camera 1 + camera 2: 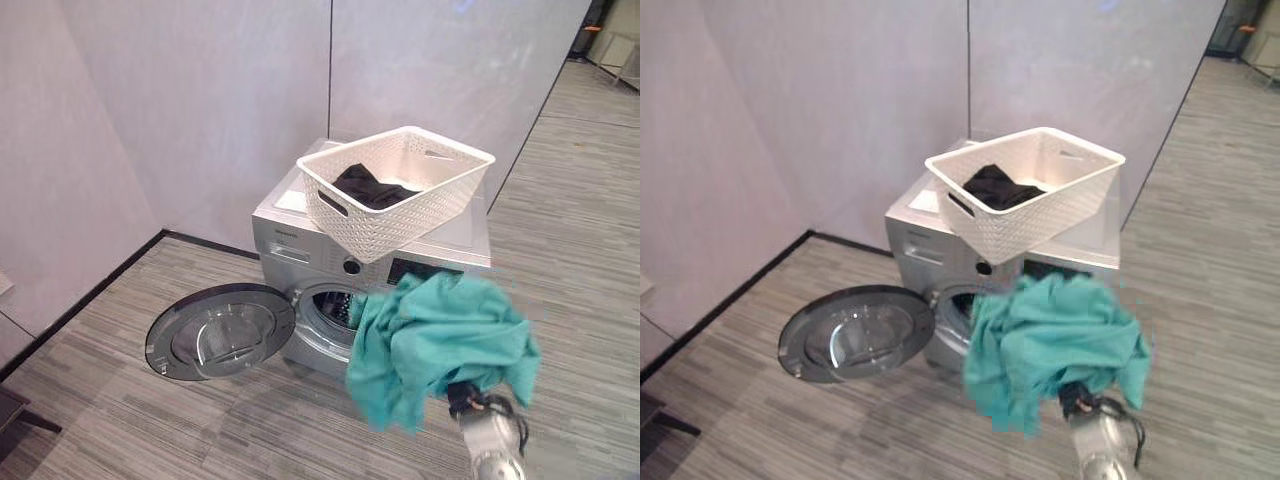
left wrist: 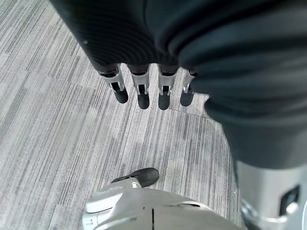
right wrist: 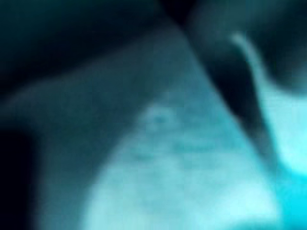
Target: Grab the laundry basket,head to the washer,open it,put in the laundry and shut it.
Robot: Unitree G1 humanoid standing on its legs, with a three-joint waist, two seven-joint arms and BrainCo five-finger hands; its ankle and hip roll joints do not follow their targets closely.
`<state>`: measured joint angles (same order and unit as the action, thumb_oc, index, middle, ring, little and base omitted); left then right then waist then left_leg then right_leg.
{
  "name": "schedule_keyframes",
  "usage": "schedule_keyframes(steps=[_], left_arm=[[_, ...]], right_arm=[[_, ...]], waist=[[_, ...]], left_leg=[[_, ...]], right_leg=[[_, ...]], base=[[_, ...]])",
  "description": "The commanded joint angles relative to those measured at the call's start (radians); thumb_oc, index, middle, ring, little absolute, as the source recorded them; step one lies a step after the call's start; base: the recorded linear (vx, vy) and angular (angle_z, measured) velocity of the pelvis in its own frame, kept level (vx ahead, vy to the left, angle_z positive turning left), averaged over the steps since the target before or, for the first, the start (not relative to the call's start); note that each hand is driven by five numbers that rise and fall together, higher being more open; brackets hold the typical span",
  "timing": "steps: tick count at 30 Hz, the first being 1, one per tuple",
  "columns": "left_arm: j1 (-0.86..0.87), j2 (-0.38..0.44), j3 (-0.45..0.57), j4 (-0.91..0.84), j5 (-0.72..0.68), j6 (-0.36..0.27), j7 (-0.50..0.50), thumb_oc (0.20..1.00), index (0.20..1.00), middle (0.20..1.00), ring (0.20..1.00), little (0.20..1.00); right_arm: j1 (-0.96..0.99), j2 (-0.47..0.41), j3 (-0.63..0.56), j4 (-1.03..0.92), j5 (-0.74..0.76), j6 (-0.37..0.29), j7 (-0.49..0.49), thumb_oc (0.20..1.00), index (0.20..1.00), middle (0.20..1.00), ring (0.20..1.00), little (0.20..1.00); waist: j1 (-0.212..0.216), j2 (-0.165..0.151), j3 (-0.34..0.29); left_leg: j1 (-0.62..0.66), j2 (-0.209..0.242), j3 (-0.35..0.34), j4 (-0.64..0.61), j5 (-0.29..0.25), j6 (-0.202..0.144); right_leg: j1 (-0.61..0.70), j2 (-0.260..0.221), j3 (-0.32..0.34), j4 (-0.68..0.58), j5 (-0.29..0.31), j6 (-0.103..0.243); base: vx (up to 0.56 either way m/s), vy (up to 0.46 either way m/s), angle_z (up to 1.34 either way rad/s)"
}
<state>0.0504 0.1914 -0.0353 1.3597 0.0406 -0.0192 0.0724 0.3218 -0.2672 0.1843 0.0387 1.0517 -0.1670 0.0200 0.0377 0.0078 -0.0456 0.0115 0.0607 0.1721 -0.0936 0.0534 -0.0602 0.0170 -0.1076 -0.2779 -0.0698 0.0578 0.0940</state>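
Nearest to the robot, the right arm comes up from the lower right with a teal cloth (image 1: 440, 350) bunched over its end; the right hand (image 1: 468, 400) is almost wholly buried under the fabric, its fingers clamped on the cloth. In the right wrist view the same teal cloth (image 3: 182, 158) lies right against the camera. The cloth hangs in loose folds in front of the washer (image 1: 300, 245), just beside the right part of its round drum opening (image 1: 325, 310), and covers part of that opening from this angle; whether it touches the washer's front cannot be told.

The left hand (image 2: 144, 81) shows in its own wrist view, its fingers (image 2: 142, 93) straight, side by side and holding nothing, the thumb (image 2: 139, 177) apart from them, above the grey striped floor (image 2: 53, 124).

The washer door (image 1: 215, 332) is swung fully open to the left, its glass inner side facing up and out, low over the floor.

On the washer's top sits a white woven laundry basket (image 1: 400, 195), turned at an angle, its near corner jutting past the front edge. Inside it lies a dark garment (image 1: 370, 187), toward the left end of the basket.

Behind the washer stand pale wall panels (image 1: 200, 100), meeting in a corner.
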Motion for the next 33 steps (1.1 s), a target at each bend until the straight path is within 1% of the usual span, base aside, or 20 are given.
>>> schedule_keyframes(steps=[1,7,9,13,14,15,17,19,20,21,22,24,25,26,27,28,30,31,32,33], left_arm=[[-0.052,0.030,0.054,0.086,-0.025,-0.024,-0.016,1.000,1.000,1.000,1.000,1.000],[-0.063,0.023,0.038,0.049,-0.069,-0.028,-0.017,1.000,1.000,1.000,1.000,1.000],[-0.084,0.023,-0.031,0.009,-0.059,-0.037,-0.003,1.000,1.000,1.000,1.000,1.000],[-0.117,0.029,-0.081,-0.002,-0.046,-0.038,0.011,1.000,1.000,1.000,1.000,1.000],[-0.164,0.033,-0.134,-0.023,-0.031,-0.036,0.032,1.000,1.000,1.000,1.000,1.000],[-0.165,0.033,-0.134,-0.023,-0.031,-0.036,0.032,1.000,1.000,1.000,1.000,1.000],[-0.190,0.028,-0.168,-0.034,-0.021,-0.033,0.048,1.000,1.000,1.000,1.000,1.000],[-0.190,0.023,-0.174,-0.036,-0.018,-0.032,0.051,1.000,1.000,1.000,1.000,1.000],[-0.193,0.023,-0.179,-0.036,-0.023,-0.034,0.060,1.000,1.000,1.000,1.000,1.000],[-0.210,0.036,-0.193,-0.041,-0.026,-0.033,0.071,1.000,1.000,1.000,1.000,1.000],[-0.211,0.036,-0.193,-0.041,-0.026,-0.033,0.071,1.000,1.000,1.000,1.000,1.000],[-0.225,0.046,-0.210,-0.053,-0.016,-0.032,0.079,1.000,1.000,1.000,1.000,1.000],[-0.236,0.052,-0.224,-0.067,-0.009,-0.032,0.090,1.000,1.000,1.000,1.000,1.000],[-0.258,0.061,-0.238,-0.078,-0.020,-0.030,0.107,1.000,1.000,1.000,1.000,1.000],[-0.258,0.061,-0.238,-0.078,-0.020,-0.030,0.107,1.000,1.000,1.000,1.000,1.000],[-0.274,0.066,-0.258,-0.102,-0.025,-0.035,0.122,1.000,1.000,1.000,1.000,1.000],[-0.281,0.068,-0.272,-0.110,-0.022,-0.035,0.124,1.000,1.000,1.000,1.000,1.000],[-0.307,0.067,-0.288,-0.111,-0.029,-0.039,0.131,1.000,1.000,1.000,1.000,1.000],[-0.309,0.066,-0.288,-0.111,-0.029,-0.039,0.131,1.000,1.000,1.000,1.000,1.000],[-0.334,0.059,-0.293,-0.103,-0.036,-0.041,0.136,1.000,1.000,1.000,1.000,1.000]], right_arm=[[-0.055,0.065,0.001,-0.060,0.062,0.010,0.083,0.200,0.200,0.200,0.200,0.200],[-0.084,0.102,0.044,0.212,0.077,0.040,0.074,0.200,0.200,0.200,0.200,0.200],[-0.142,0.099,0.060,0.314,0.076,0.039,0.051,0.200,0.200,0.200,0.200,0.200],[-0.183,0.093,0.066,0.346,0.089,0.030,0.047,0.200,0.200,0.200,0.200,0.200],[-0.231,0.074,0.060,0.350,0.107,0.002,0.032,0.200,0.200,0.200,0.200,0.200],[-0.231,0.074,0.060,0.350,0.107,0.002,0.032,0.200,0.200,0.200,0.200,0.200],[-0.262,0.070,0.065,0.364,0.130,-0.023,0.017,0.200,0.200,0.200,0.200,0.200],[-0.274,0.065,0.069,0.368,0.126,-0.024,0.011,0.200,0.200,0.200,0.200,0.200],[-0.300,0.059,0.076,0.387,0.123,-0.027,0.006,0.200,0.200,0.200,0.200,0.200],[-0.370,0.058,0.088,0.410,0.113,-0.042,-0.007,0.200,0.200,0.200,0.200,0.200],[-0.370,0.058,0.087,0.410,0.113,-0.042,-0.007,0.200,0.200,0.200,0.200,0.200],[-0.396,0.069,0.094,0.405,0.119,-0.054,-0.014,0.200,0.200,0.200,0.200,0.200],[-0.411,0.074,0.096,0.412,0.122,-0.062,-0.017,0.200,0.200,0.200,0.200,0.200],[-0.449,0.085,0.104,0.425,0.123,-0.074,-0.037,0.200,0.200,0.200,0.200,0.200],[-0.449,0.085,0.104,0.425,0.123,-0.074,-0.037,0.200,0.200,0.200,0.200,0.200],[-0.482,0.087,0.105,0.413,0.129,-0.093,-0.049,0.200,0.200,0.200,0.200,0.200],[-0.495,0.082,0.108,0.411,0.129,-0.107,-0.055,0.200,0.200,0.200,0.200,0.200],[-0.526,0.087,0.107,0.405,0.142,-0.125,-0.073,0.200,0.200,0.200,0.200,0.200],[-0.527,0.087,0.106,0.406,0.142,-0.125,-0.074,0.200,0.200,0.200,0.200,0.200],[-0.567,0.091,0.087,0.433,0.149,-0.142,-0.095,0.200,0.200,0.200,0.200,0.200]], waist=[[0.013,-0.047,0.000],[0.020,-0.037,0.044],[0.025,-0.026,0.125],[0.030,-0.029,0.189],[0.022,-0.032,0.265],[0.022,-0.032,0.263],[-0.015,-0.025,0.279],[-0.010,-0.020,0.285],[-0.007,-0.018,0.298],[-0.007,-0.009,0.330],[-0.007,-0.010,0.328],[0.001,-0.007,0.343],[0.002,-0.002,0.355],[-0.006,0.014,0.386],[-0.006,0.013,0.386],[-0.012,0.023,0.414],[-0.008,0.029,0.423],[-0.016,0.038,0.433],[-0.016,0.040,0.435],[-0.033,0.042,0.452]], left_leg=[[-0.009,-0.039,0.034,0.006,0.030,-0.004],[-0.011,-0.040,0.038,0.006,0.031,-0.003],[-0.034,-0.035,0.039,0.023,0.036,0.006],[-0.095,-0.029,0.038,0.065,0.038,0.002],[-0.212,-0.012,0.075,0.166,0.034,-0.008],[-0.215,-0.012,0.074,0.169,0.032,-0.008],[-0.262,0.030,0.205,0.216,-0.005,-0.021],[-0.284,0.034,0.205,0.235,-0.021,-0.020],[-0.309,0.032,0.197,0.261,-0.034,-0.012],[-0.375,0.039,0.203,0.352,-0.096,0.028],[-0.378,0.039,0.204,0.356,-0.098,0.029],[-0.394,0.036,0.201,0.408,-0.144,0.053],[-0.400,0.028,0.194,0.435,-0.170,0.074],[-0.407,0.020,0.190,0.483,-0.202,0.106],[-0.408,0.020,0.190,0.483,-0.202,0.106],[-0.425,0.017,0.186,0.543,-0.221,0.119],[-0.427,0.014,0.182,0.556,-0.232,0.120],[-0.423,0.002,0.163,0.540,-0.235,0.099],[-0.421,0.004,0.162,0.539,-0.234,0.098],[-0.405,-0.008,0.129,0.543,-0.257,0.063]], right_leg=[[0.024,-0.009,0.006,0.006,0.041,0.028],[0.006,-0.010,0.008,0.031,0.031,0.025],[-0.032,-0.013,0.010,0.077,0.015,0.014],[-0.067,-0.018,-0.007,0.090,0.016,0.009],[-0.121,-0.037,-0.037,0.114,0.021,0.005],[-0.123,-0.037,-0.037,0.114,0.020,0.005],[-0.170,-0.052,-0.077,0.140,0.000,0.009],[-0.190,-0.049,-0.069,0.160,-0.017,0.007],[-0.216,-0.053,-0.056,0.192,-0.029,0.002],[-0.343,-0.090,-0.019,0.390,-0.086,-0.007],[-0.348,-0.091,-0.018,0.395,-0.088,-0.006],[-0.414,-0.118,-0.008,0.509,-0.096,0.008],[-0.457,-0.136,0.004,0.598,-0.083,0.024],[-0.550,-0.165,0.037,0.746,-0.034,0.043],[-0.551,-0.165,0.037,0.747,-0.034,0.043],[-0.591,-0.148,0.082,0.800,-0.022,0.041],[-0.591,-0.144,0.091,0.778,-0.029,0.036],[-0.609,-0.133,0.129,0.639,-0.044,0.024],[-0.605,-0.131,0.127,0.635,-0.042,0.024],[-0.640,-0.166,0.204,0.415,0.035,0.045]], base=[[0.00,0.000,0.00],[-0.03,0.005,0.00],[-0.16,0.012,-0.01],[-0.19,-0.033,0.00],[-0.25,-0.052,0.22],[-0.25,-0.049,0.68],[-0.03,0.046,0.84],[-0.01,0.096,0.42],[-0.04,0.286,0.12],[-0.05,0.237,-0.12],[-0.01,0.302,-0.30],[0.03,0.151,-0.08],[0.02,0.207,0.16],[0.02,0.204,0.13],[0.04,0.190,0.08],[0.06,0.066,0.06],[0.09,0.023,-0.03],[0.08,-0.030,-0.08],[0.21,-0.192,-0.02],[0.21,-0.226,0.00]])
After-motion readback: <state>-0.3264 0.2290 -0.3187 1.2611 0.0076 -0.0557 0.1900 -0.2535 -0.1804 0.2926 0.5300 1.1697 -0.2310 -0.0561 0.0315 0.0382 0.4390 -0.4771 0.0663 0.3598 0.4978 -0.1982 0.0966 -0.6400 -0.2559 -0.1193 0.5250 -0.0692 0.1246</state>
